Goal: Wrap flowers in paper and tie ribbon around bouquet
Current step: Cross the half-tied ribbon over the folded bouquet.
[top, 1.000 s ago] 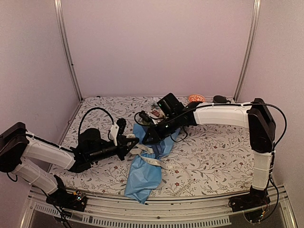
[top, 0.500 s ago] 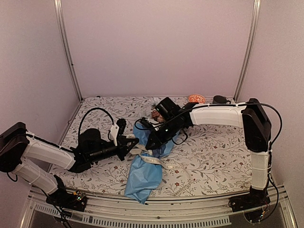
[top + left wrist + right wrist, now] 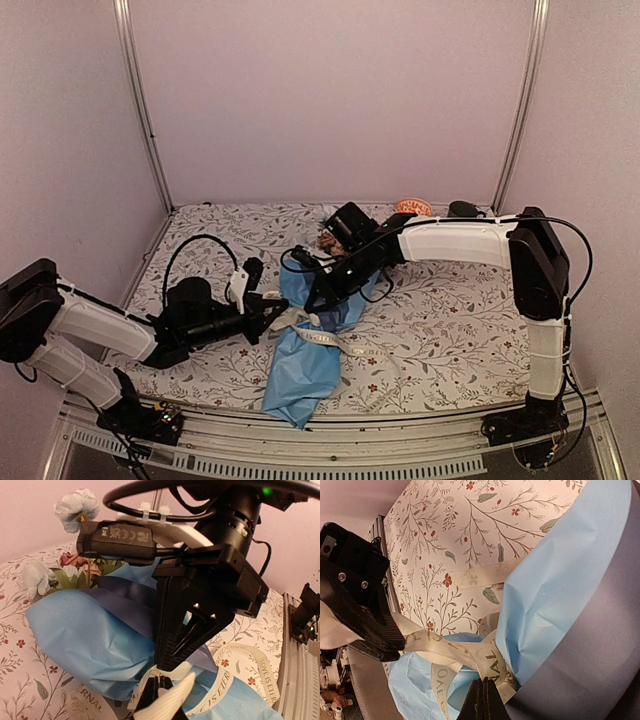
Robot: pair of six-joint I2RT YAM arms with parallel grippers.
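Left wrist view: ribbon (image 3: 222, 680) lettering partly hidden behind right pincer (image 3: 165, 669).

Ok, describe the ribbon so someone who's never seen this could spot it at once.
On the leaf-printed table, a blue paper bouquet lies near the middle. Across its waist runs the ribbon: a flat, narrow cream band with dark lettering, one tail trailing toward the near edge. Nothing else nearby is pale and lettered.

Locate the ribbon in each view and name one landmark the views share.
Top external: ribbon at centre, across the blue paper, tail trailing right.
Left wrist: bottom centre to lower right, lettered loops.
Right wrist: lower left to bottom centre.
Shared landmark: the blue paper.
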